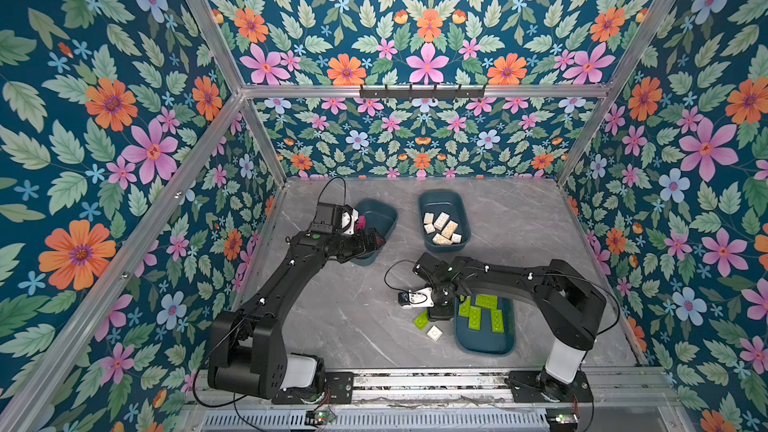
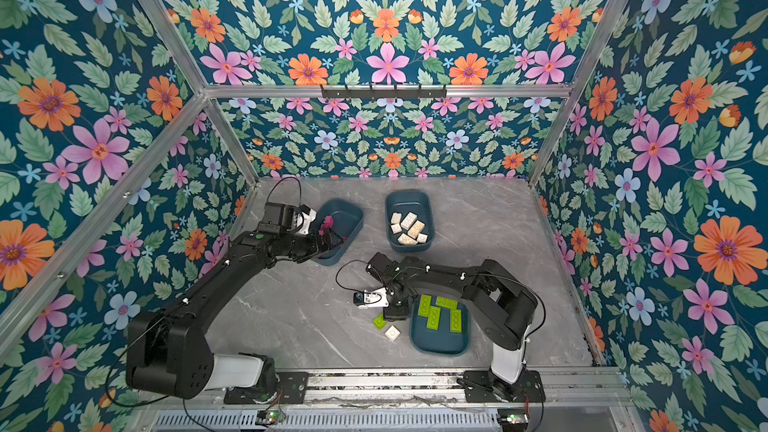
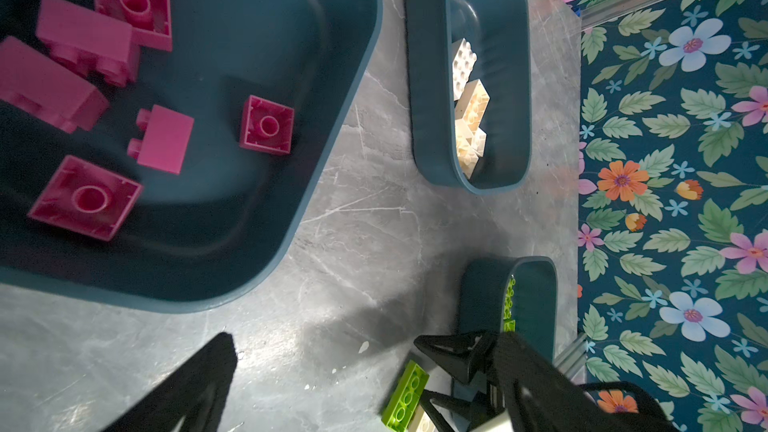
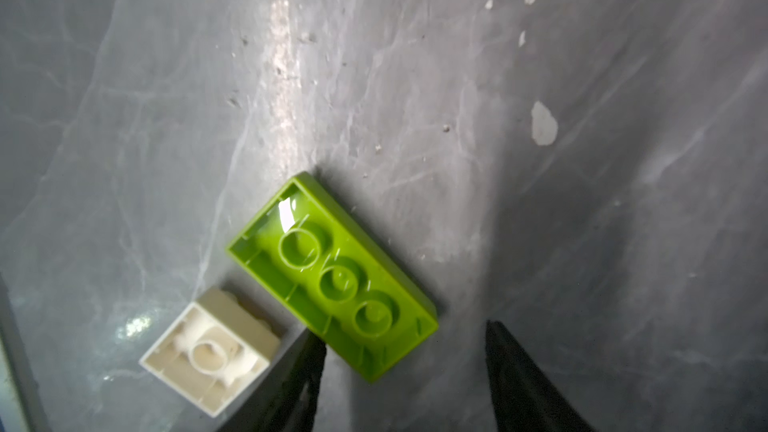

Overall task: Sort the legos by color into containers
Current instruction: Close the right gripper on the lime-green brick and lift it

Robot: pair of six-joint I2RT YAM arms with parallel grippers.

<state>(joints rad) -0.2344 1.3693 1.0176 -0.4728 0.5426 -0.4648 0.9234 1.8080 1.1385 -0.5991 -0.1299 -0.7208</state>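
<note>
As the left claw [image 1: 373,239] gapes above a tub [image 1: 381,216], the released right claw [image 4: 405,332] straddles a green brick [image 4: 332,276], white brick [image 4: 212,351] alongside.

Around green brick [image 4: 332,276]: crowded by cream brick [image 4: 210,351] just beside one corner and teal tub [image 1: 482,342] near; bare table [image 1: 353,317] elsewhere.

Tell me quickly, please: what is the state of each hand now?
Left hand: open, holding nothing.
Right hand: open, holding nothing; its jaws stand apart over one end of the lime brick.
</note>
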